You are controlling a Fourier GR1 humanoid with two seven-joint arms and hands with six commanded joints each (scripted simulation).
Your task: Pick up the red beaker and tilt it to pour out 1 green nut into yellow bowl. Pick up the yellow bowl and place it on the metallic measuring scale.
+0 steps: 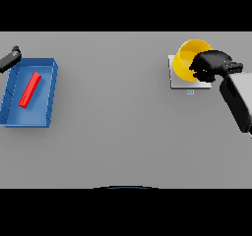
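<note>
Head view: the grey worktop (123, 132) carries two groups of things, set well apart at its left and right sides. At the far right, the yellow bowl (187, 60) is held roughly upright over the metallic measuring scale (179, 82), its open mouth facing up so the inner wall shows, and its lower edge lies over the scale's flat grey plate. The right hand (211, 67) comes in from the right edge on a white and grey arm, and its dark fingers (201, 74) are curled round the right side of the bowl, gripping it by the rim. A small pale label sits on the worktop just near the scale's front edge. At the far left, a blue tray (49, 95) with raised walls rests on the worktop, and the red beaker (30, 89) lies inside it on its side, a long red shape running slantwise from the near left to the far right of the tray floor. The left hand (10, 59) shows only as a dark shape at the left edge, just beyond the tray's far left corner; whether its fingers are spread or curled cannot be told. No green nut can be made out.
</note>
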